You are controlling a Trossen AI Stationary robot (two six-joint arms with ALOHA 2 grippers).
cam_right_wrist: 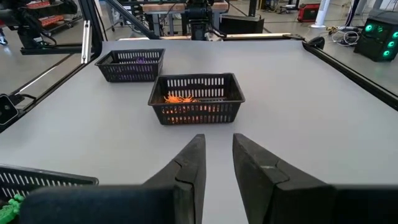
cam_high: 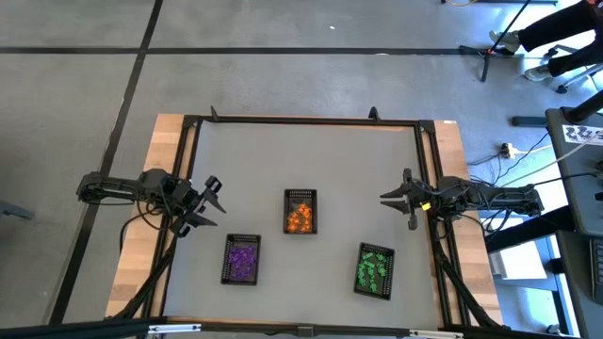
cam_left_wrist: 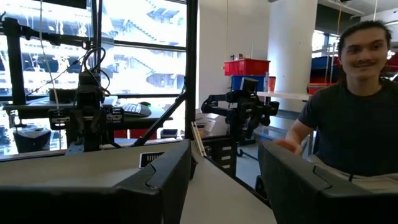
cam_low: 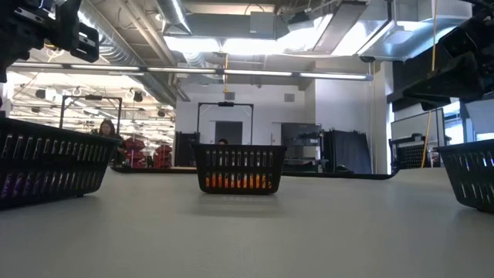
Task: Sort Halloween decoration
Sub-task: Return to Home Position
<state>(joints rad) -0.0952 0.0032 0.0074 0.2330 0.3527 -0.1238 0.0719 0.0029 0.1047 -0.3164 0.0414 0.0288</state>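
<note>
Three black mesh trays stand on the grey table, each holding Halloween decoration trinkets. Orange ones lie in the middle tray [cam_high: 301, 211] [cam_right_wrist: 196, 99]. Purple ones fill the near-left tray [cam_high: 242, 258] [cam_right_wrist: 130, 65]. Green ones sit in the near-right tray [cam_high: 374, 269]. My left gripper [cam_high: 215, 201] [cam_left_wrist: 224, 180] hovers open at the table's left side, above the tabletop, pointing right. At the right side my right gripper [cam_high: 384, 199] [cam_right_wrist: 217, 155] points left toward the orange tray, its fingers a narrow gap apart with nothing between them.
A black frame [cam_high: 301, 121] runs around the grey tabletop. The orange tray stands between the two grippers, and bare table lies beyond the trays toward the far edge. A person [cam_left_wrist: 357, 106] sits past the table's right side, behind my right arm [cam_left_wrist: 239, 109].
</note>
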